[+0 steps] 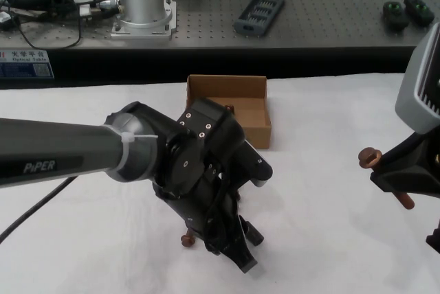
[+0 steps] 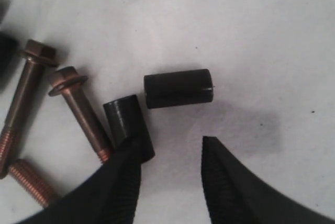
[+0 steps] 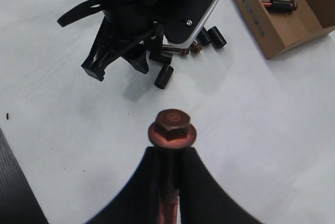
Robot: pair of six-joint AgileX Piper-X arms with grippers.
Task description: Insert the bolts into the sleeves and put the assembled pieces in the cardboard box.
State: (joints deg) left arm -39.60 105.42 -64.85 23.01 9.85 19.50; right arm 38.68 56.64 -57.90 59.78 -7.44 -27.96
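Two black sleeves (image 2: 178, 88) lie on the white-covered bench (image 1: 330, 239) just ahead of the left end effector (image 2: 172, 144). Its fingers are spread apart with nothing between them. One finger (image 2: 123, 182) overlaps the end of the nearer sleeve (image 2: 127, 122); whether they touch cannot be told. Beside that sleeve lie loose copper-coloured bolts (image 2: 78, 106), two with flanged hex heads and a third showing only a threaded end.

The right end effector (image 3: 171, 153) sits off to the right side of the bench, raised above the cloth. It is pinching a held bolt (image 3: 171, 128) by its shank, with the head out beyond the fingertips.

The cardboard box (image 1: 227, 86) stands open at the far side of the bench, behind the left arm. An assembled piece (image 3: 280, 5), a bolt in a sleeve, lies inside it, well apart from the loose parts.
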